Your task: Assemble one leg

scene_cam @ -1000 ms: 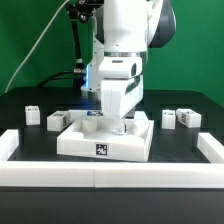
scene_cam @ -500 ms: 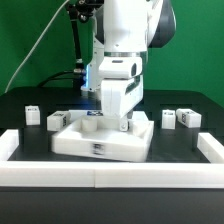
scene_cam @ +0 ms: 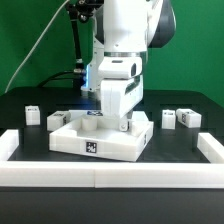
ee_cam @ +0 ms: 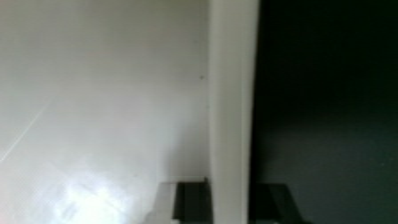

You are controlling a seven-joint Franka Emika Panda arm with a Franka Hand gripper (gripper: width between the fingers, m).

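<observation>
While the gripper sits low over the tray-shaped piece, the wrist view shows its dark fingers pressed on both faces of the raised rim, so I judge it clenched on that rim, not on any leg. Loose legs lie on the black table: 2 at the exterior view's left, the leg just beside the tray-shaped piece and the outer leg further off, plus 2 at the exterior view's right, the inner right leg and the outer right leg, side by side and apart from the tray. A small tagged thing sits behind the tray by the gripper, can't tell if it's a leg. Step in hand looks like positioning the tray, no leg visibly fitted yet. Next move calls for turning the tray straight by the held rim, then letting go, lifting clear, then going to 1 leg and gripping it upright
</observation>
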